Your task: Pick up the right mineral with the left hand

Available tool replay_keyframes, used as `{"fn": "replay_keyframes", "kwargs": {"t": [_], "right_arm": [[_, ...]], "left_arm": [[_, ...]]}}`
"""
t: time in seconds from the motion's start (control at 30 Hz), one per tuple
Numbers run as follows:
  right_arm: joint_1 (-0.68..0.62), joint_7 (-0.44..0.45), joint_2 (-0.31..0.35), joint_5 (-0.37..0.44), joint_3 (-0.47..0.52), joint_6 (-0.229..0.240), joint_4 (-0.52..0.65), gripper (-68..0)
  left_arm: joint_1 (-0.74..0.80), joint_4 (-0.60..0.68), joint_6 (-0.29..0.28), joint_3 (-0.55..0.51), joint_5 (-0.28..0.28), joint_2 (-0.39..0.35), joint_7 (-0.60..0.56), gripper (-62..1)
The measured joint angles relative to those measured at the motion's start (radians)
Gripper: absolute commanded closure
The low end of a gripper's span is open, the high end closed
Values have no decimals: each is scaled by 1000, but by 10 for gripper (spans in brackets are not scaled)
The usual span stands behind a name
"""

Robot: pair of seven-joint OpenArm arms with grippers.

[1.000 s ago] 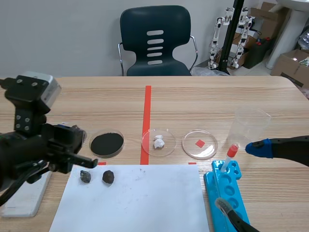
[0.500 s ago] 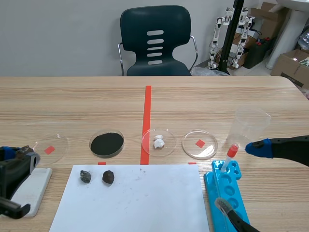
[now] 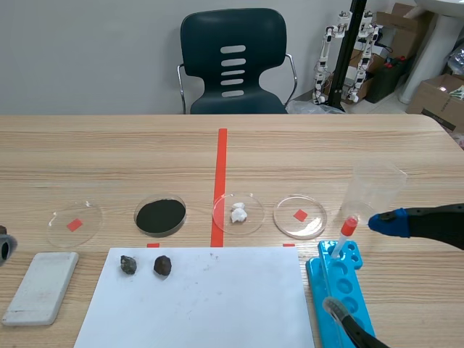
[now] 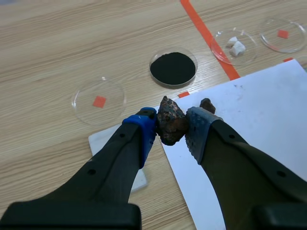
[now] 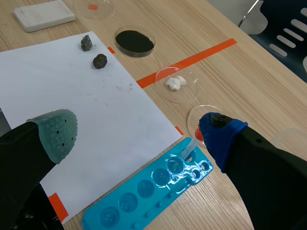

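Observation:
In the left wrist view my left gripper [image 4: 171, 122] is shut on a reddish-brown mineral [image 4: 169, 127], pressed between the two pads above the corner of the white paper [image 4: 249, 115]. Another dark mineral [image 4: 206, 104] peeks out beside the right finger. In the scene view two dark minerals [image 3: 128, 264] [image 3: 162, 265] lie on the paper [image 3: 210, 304] near its far left corner. Of the left arm, only a sliver [image 3: 3, 246] shows at the edge. My right gripper [image 5: 139, 132] hangs open over the blue tray [image 5: 144, 191].
Several petri dishes stand in a row beyond the paper: red square [image 3: 73, 223], black powder [image 3: 160, 215], white lumps [image 3: 238, 212], red square [image 3: 300, 216]. A white block [image 3: 41, 286] lies left of the paper. A red-capped dropper [image 3: 345, 233] and a clear cup [image 3: 373, 187] stand at right.
The left arm has drawn back to the left and almost out of the scene view. The two minerals on the paper and the right arm have not moved.

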Motion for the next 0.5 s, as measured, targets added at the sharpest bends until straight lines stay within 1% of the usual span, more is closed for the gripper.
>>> {"fn": "replay_keyframes", "kwargs": {"t": [0.1,0.2,0.5], "right_arm": [[0,0,0,0,0,0,0,-529],[0,0,0,0,0,0,0,-529],[0,0,0,0,0,0,0,-529]], "left_arm": [[37,0,-16,5,0,0,-72,-100],[66,0,-23,7,0,-1,-117,-100],[65,10,-29,9,0,-1,-161,-100]]}}
